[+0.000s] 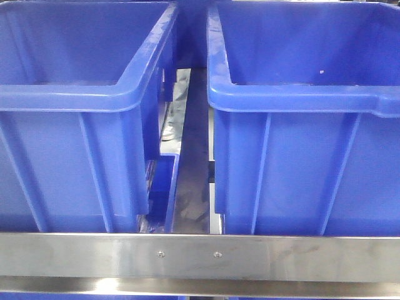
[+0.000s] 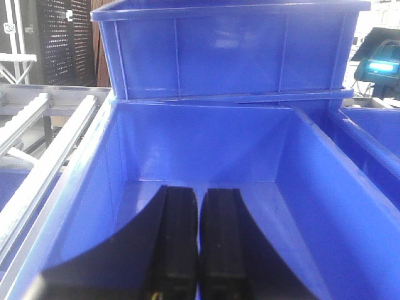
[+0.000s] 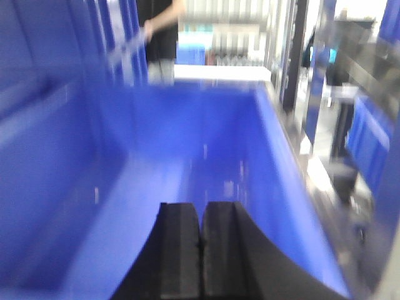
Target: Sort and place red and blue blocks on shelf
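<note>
Brushed-steel shelving fills the front view: the grey steel shelf [image 1: 200, 255] shows as a flat horizontal beam with two small screws, running across the bottom of the picture. On it stand two big blue plastic bins side by side, the left bin [image 1: 69, 100] and the right bin [image 1: 300, 100], apart from each other with a narrow gap between them through which a dark strip and another steel member can be seen. Neither the small red cube nor the small blue cube shows in any view, so where they lie cannot be told. From the left wrist camera, the left gripper [image 2: 199, 250] hangs inside a blue bin [image 2: 200, 144], its two black fingers [image 2: 178, 237] slightly apart with nothing between them; a second blue bin [image 2: 231, 50] sits stacked just behind and above, and a grey metal rail [image 2: 44, 150] runs along the left side. From the right wrist camera, which is blurred, the right gripper [image 3: 201, 250] is clenched on nothing, its black fingers [image 3: 178, 250] touching, over the floor of a blue bin [image 3: 187, 150]. Beyond its far wall a person's arm [image 3: 162, 22] is visible.
</note>
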Controlling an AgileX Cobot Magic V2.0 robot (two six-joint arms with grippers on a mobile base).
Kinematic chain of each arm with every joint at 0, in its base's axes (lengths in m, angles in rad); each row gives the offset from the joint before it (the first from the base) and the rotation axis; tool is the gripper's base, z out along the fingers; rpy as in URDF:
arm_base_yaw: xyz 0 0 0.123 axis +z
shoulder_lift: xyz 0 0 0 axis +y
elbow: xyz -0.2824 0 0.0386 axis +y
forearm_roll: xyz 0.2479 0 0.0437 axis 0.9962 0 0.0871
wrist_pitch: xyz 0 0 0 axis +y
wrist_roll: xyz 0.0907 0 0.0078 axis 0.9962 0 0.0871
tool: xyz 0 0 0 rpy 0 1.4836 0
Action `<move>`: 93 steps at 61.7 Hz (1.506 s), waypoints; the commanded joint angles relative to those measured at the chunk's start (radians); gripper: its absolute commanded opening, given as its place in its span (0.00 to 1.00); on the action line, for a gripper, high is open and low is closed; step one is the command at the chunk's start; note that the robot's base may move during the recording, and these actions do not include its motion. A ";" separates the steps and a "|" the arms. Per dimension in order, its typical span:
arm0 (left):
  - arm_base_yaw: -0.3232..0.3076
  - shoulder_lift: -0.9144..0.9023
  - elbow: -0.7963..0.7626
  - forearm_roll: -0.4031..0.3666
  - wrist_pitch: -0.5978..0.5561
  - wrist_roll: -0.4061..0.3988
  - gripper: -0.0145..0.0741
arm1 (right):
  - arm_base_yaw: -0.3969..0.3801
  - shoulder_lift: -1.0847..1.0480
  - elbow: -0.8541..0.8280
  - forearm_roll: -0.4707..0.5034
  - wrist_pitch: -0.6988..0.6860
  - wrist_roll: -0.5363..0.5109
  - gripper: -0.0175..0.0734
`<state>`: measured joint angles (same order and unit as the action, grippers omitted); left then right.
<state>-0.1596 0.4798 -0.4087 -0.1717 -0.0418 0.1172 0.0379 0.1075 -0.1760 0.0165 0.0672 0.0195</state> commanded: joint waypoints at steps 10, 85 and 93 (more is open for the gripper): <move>0.002 0.001 -0.029 -0.006 -0.084 0.002 0.30 | -0.037 -0.126 0.103 0.011 -0.085 -0.003 0.22; 0.002 0.001 -0.029 -0.006 -0.085 0.002 0.30 | -0.027 -0.138 0.184 0.034 -0.140 -0.001 0.22; 0.002 0.001 -0.029 -0.006 -0.085 0.002 0.30 | -0.027 -0.138 0.184 0.034 -0.140 -0.001 0.22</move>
<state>-0.1596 0.4798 -0.4087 -0.1717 -0.0418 0.1172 0.0102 -0.0107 0.0294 0.0503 0.0110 0.0215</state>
